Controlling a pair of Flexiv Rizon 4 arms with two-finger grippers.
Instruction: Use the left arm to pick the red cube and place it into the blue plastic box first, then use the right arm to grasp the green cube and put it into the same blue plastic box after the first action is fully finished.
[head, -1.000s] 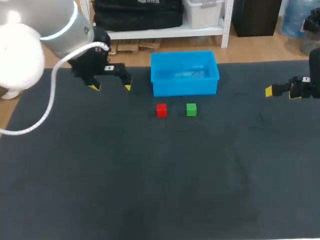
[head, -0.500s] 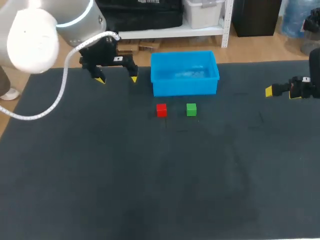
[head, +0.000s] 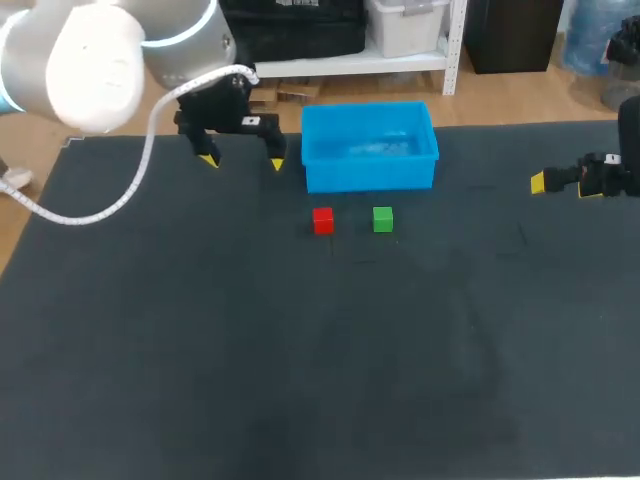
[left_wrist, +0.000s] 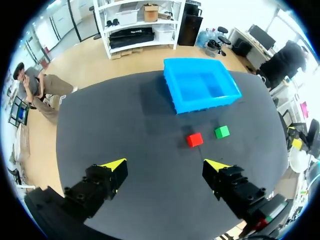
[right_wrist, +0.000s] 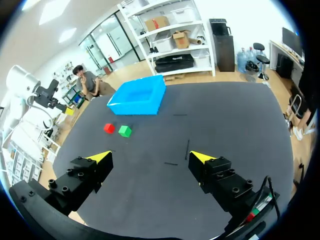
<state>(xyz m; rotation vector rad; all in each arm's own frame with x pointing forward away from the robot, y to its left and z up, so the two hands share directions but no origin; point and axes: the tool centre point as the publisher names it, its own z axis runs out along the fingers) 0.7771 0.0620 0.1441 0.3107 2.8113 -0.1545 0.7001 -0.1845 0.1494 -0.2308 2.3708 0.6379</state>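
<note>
The left claw (head: 243, 161) hangs above the table (head: 300, 380) with its two fingers spread wide and nothing between them. The red cube (left_wrist: 194, 139) sits on the table ahead of this claw, well apart from both yellow tips. The green cube (left_wrist: 222, 131) stands just beside the red one, with a narrow gap between them. The box (left_wrist: 205, 104) lies beyond both cubes, farther ahead of the claw, and its inside is in plain sight. From the head view the box wall is near one left fingertip. A white cable (head: 110, 205) loops down from the left arm.

The right claw (right_wrist: 150, 156) is also spread wide and holds nothing. The cubes and box lie far ahead of it and off to one side. In the head view the right arm is cut off at the edge, and only one yellow tip shows plainly.
</note>
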